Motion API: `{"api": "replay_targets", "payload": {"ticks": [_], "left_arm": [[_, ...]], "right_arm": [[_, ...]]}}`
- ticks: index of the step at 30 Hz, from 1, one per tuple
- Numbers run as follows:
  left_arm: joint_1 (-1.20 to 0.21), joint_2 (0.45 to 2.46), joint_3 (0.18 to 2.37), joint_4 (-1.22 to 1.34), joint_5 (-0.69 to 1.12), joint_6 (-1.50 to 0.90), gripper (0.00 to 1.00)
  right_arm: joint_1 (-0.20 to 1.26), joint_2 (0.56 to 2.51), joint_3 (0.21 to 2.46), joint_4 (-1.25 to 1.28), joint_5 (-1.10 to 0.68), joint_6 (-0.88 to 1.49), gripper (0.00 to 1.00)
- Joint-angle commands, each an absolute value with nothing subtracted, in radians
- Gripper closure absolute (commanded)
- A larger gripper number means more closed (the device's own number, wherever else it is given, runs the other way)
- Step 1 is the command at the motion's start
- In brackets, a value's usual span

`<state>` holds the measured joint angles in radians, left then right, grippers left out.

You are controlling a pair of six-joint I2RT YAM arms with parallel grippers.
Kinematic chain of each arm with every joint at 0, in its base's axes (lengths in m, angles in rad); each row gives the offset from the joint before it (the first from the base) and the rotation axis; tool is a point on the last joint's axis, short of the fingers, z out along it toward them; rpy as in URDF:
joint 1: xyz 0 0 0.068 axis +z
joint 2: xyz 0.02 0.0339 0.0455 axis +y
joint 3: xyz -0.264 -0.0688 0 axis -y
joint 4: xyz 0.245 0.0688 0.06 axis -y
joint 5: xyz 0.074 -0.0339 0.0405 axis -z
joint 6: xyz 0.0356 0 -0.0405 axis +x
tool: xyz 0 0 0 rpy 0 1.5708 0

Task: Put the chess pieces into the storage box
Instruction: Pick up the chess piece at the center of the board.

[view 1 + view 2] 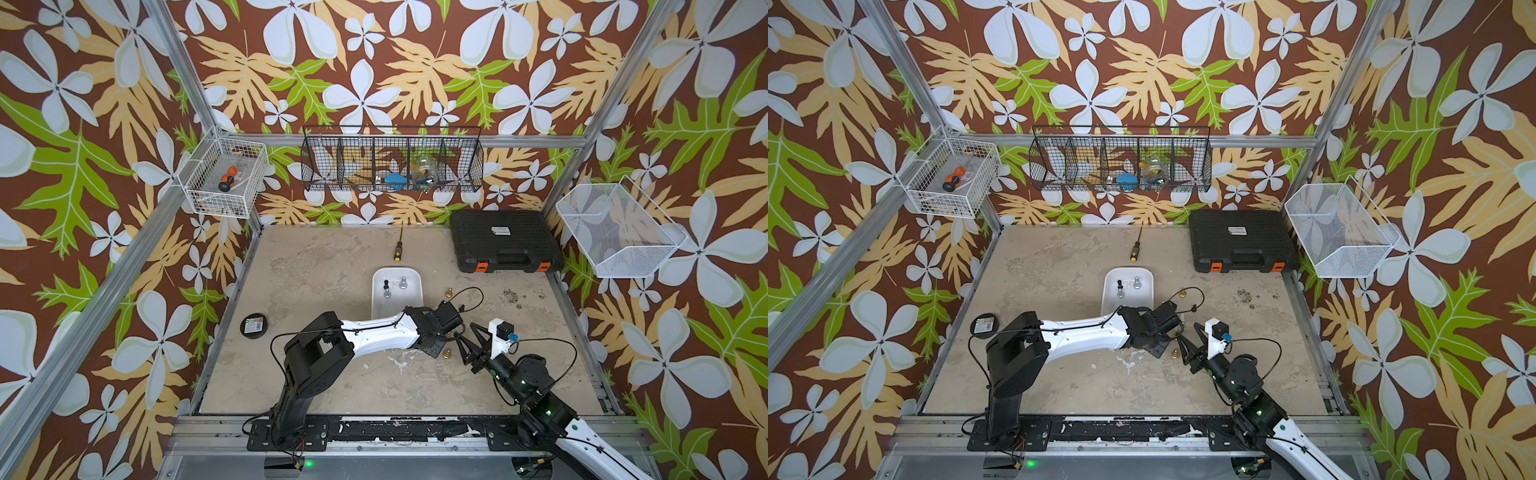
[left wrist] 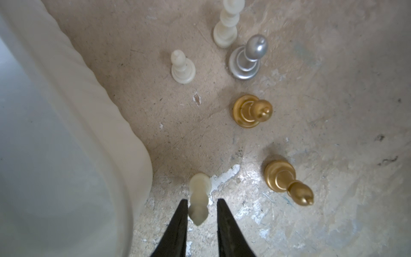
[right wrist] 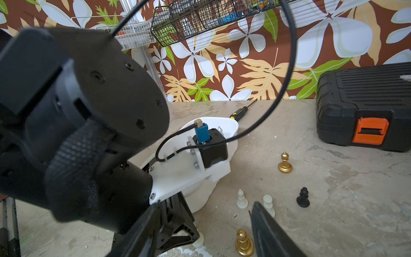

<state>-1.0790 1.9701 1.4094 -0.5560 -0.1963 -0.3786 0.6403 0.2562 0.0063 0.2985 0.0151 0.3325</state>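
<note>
The white storage box [image 1: 409,303] sits mid-table with a black and two silver chess pieces [image 1: 403,284] inside. My left gripper [image 2: 202,200] is open, low beside the box's near corner [image 2: 89,100]. Its jaws stand narrowly either side of an upright cream piece [image 2: 198,200], one finger against it and floor showing at the other. Cream [image 2: 182,69], silver [image 2: 246,60] and gold [image 2: 251,111] pieces stand beyond. My right gripper [image 3: 205,203] hangs open and empty just right of the left wrist, with a gold piece [image 3: 244,242] by one finger. A black piece [image 3: 303,198] stands further right.
A black ribbed case [image 1: 505,241] with orange latches lies back right. A yellow-tipped screwdriver [image 1: 397,249] lies behind the box, and a round black tin [image 1: 253,325] sits at the left. Wire baskets hang on the walls. The left wrist's cable [image 3: 287,66] loops in front of my right wrist camera.
</note>
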Motion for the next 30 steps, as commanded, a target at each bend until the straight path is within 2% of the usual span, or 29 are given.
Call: {"api": "replay_targets", "payload": {"ticks": [1,13,30], "left_arm": [[-1.078,1.973,1.416,-0.546,-0.216,-0.364,0.73],[-1.067,1.986,1.405,-0.525,-0.210,-0.354,0.76],[-1.064,1.959,1.390,-0.521,-0.204,-0.353,0.89]], "right_arm": [[0.641,0.253,0.002,0.304,0.007,0.327,0.34],[0.641,0.253,0.002,0.303,0.003,0.327,0.34],[0.641,0.252,0.002,0.304,0.005,0.325,0.34]]}}
